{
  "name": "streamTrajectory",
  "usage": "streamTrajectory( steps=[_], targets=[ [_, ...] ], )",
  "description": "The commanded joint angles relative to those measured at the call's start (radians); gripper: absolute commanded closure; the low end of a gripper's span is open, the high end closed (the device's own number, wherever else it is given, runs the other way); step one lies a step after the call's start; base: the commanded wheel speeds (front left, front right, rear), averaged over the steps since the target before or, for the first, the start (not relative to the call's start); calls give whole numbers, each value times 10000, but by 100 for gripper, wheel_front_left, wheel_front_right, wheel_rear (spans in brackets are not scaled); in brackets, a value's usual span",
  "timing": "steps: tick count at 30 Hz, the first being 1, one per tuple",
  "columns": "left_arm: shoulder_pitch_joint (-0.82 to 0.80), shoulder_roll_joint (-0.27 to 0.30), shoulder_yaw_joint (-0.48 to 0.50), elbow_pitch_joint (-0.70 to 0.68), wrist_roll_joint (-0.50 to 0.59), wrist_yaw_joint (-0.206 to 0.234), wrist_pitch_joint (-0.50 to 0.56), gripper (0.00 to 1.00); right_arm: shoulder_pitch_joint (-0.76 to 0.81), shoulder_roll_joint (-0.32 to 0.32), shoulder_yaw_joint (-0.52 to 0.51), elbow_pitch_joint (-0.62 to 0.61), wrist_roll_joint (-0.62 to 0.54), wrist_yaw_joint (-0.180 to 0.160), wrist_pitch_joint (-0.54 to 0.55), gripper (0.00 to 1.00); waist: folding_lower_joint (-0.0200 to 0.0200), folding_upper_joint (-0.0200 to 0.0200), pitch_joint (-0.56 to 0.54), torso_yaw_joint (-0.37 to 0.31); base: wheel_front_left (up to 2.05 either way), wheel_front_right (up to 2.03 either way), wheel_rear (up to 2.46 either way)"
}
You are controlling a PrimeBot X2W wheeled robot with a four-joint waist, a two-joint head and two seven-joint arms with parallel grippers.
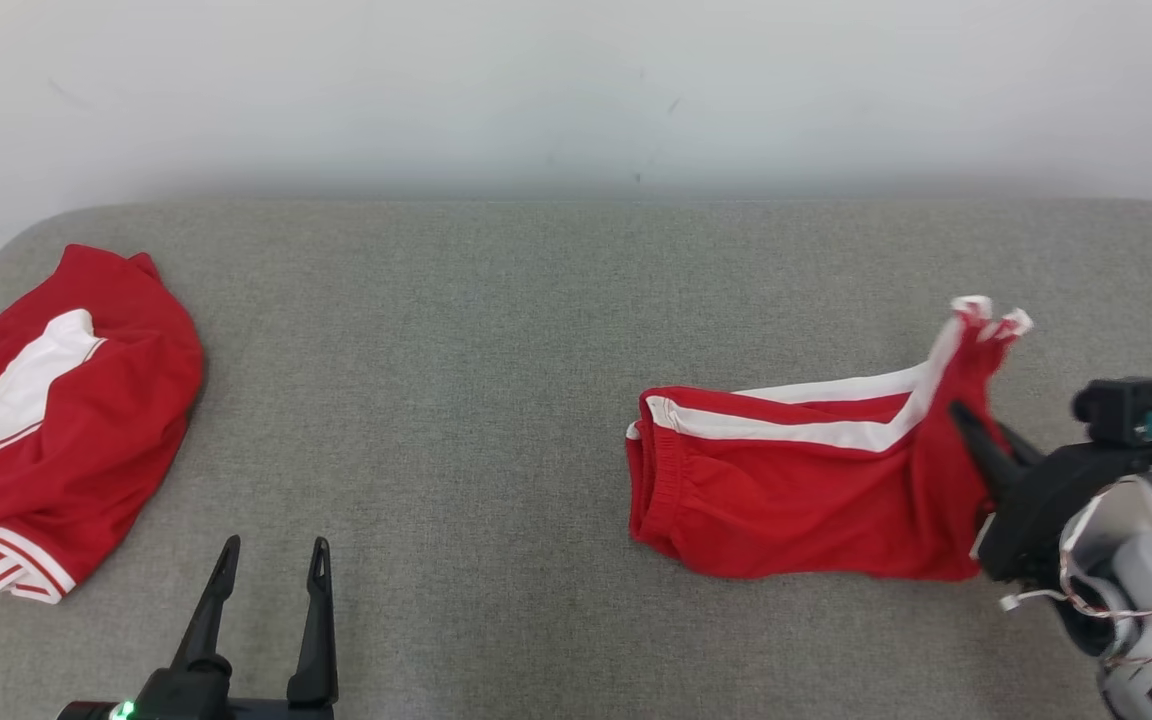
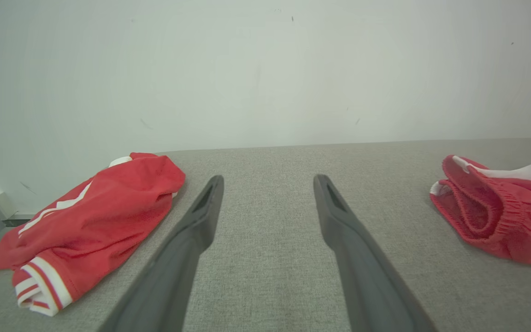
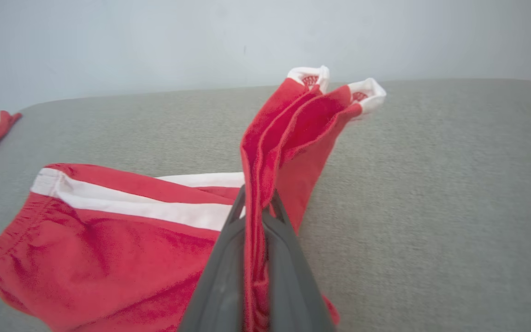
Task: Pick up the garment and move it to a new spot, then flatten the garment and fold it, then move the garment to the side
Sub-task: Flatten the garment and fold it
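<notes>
The garment (image 1: 786,480) is a pair of red shorts with white side stripes, lying on the right half of the grey table (image 1: 496,330). Its elastic waistband faces left and its leg hems stick up at the right. My right gripper (image 1: 971,425) is shut on a fold of red cloth at the leg end; in the right wrist view the garment (image 3: 109,249) is pinched between the two fingers of the right gripper (image 3: 257,198), with white-tipped hems rising beyond them. My left gripper (image 1: 271,560) stands open near the front edge, nothing between its fingers (image 2: 201,216). The garment (image 2: 491,216) lies to its right.
A second red garment with white panels (image 1: 56,420) lies bunched at the table's far left edge, also seen as the red pile (image 2: 85,226) in the left wrist view. A pale wall (image 1: 576,90) runs behind the table. Bare grey surface spans the middle.
</notes>
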Motion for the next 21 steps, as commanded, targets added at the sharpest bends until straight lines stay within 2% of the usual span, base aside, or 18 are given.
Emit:
streamTrajectory(
  steps=[1,6,11,16,21],
  targets=[
    [31,-2,-14,-31,20,-3,-33,0,161,190,9,-260,-3,-24,85,100,0,0,-12,4,0,0,0],
    [-248,-9,-169,17,-69,4,-33,0,509,802,-93,-1649,-160,-24,674,100,0,0,98,227,0,0,0],
    [-471,-18,-470,118,-206,55,-33,0,602,1643,-201,-2437,-485,-24,1224,100,0,0,224,558,0,0,0],
    [-682,-17,-787,199,-405,173,-33,0,750,2198,-234,-2856,-936,-24,1781,100,0,0,357,944,0,0,0],
    [-776,-17,-1016,257,-555,282,-33,0,993,2593,-566,-2546,-1461,-24,2217,100,0,0,454,1211,0,0,0]
  ],
)
